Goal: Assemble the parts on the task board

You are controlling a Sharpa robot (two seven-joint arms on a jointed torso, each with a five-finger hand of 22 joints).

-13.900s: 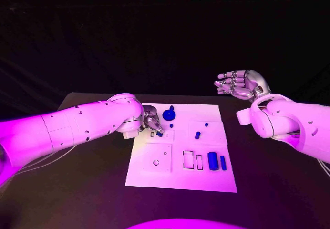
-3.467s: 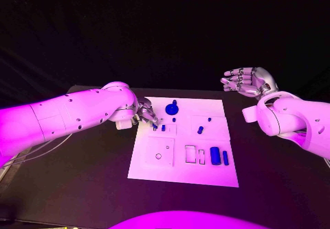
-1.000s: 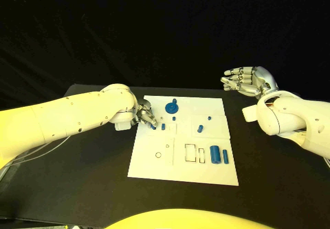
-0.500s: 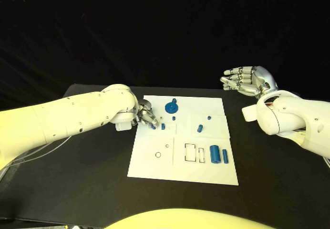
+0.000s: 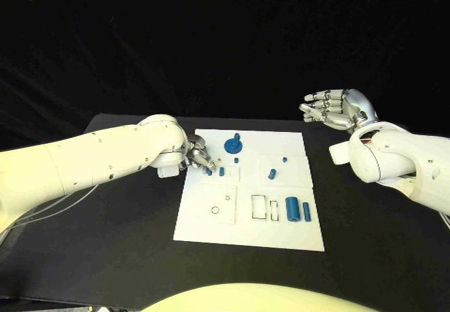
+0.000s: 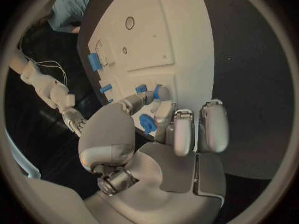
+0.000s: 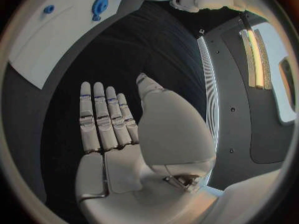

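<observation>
Nearest to us, the task board (image 5: 248, 224) has a bare near edge, and just beyond it we see a row of outlined slots with two blue bars (image 5: 299, 209) lying side by side at their right end; whether those bars sit seated in recesses or merely lie on the surface we cannot tell. To the left of that row is a square panel (image 5: 216, 205) with a small ring mark and a dot, nothing blue in it, so we judge that spot unfilled. Farther on, a small blue peg (image 5: 272, 173) rests on the right half of the board, apart from everything else. Level with it on the left side, our left hand (image 5: 198, 158) hovers at the board's edge with its fingers (image 6: 163, 115) curled around a small blue part (image 6: 147, 123), pinched between thumb and fingertips, just beside another short blue piece (image 5: 221, 171). Beyond that, a round blue disc (image 5: 233, 143) stands near the far edge. Farthest off, our right hand (image 5: 335, 110) is lifted well clear of the table, fingers (image 7: 102, 115) loosely spread and grasping nothing. We judge the assembly partly done at best: one part is in hand, and several pieces await placing.
</observation>
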